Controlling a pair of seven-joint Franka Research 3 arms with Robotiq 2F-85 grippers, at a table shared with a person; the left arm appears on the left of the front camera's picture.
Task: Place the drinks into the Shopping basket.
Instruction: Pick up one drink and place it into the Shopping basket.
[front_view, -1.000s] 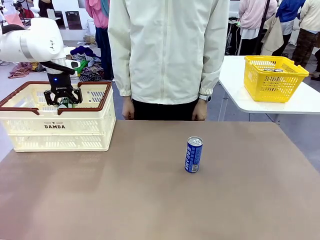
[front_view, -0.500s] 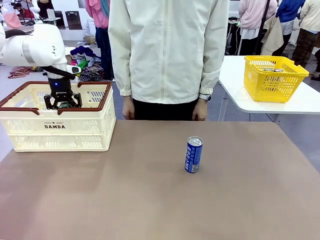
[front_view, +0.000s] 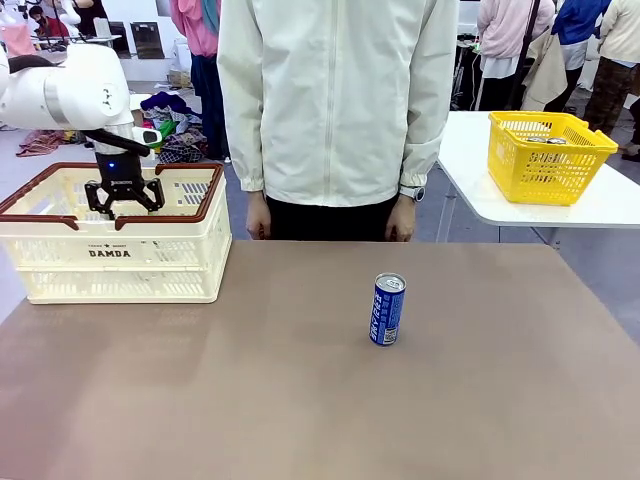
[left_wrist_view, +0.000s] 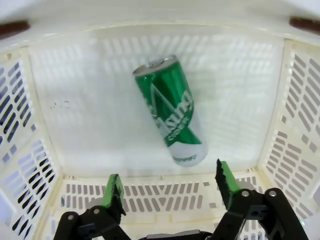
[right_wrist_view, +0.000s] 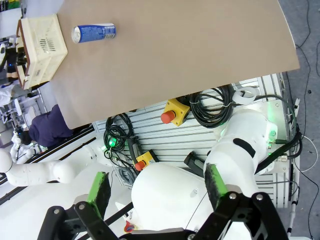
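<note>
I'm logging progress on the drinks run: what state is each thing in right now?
Shopping basket: upright on the table, holding the green can.
green can: lying on its side, free of the gripper.
blue can: upright on the table, untouched.
left gripper: open, above the green can.
right gripper: open, empty.
yellow basket: upright on the side table.

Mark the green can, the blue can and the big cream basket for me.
Green slim metal can (left_wrist_view: 170, 110): left wrist view, mid green side.
Blue slim metal can (front_view: 387, 310): front view, mid printed side.
Cream slotted plastic basket (front_view: 150, 265): front view, front wall.
</note>
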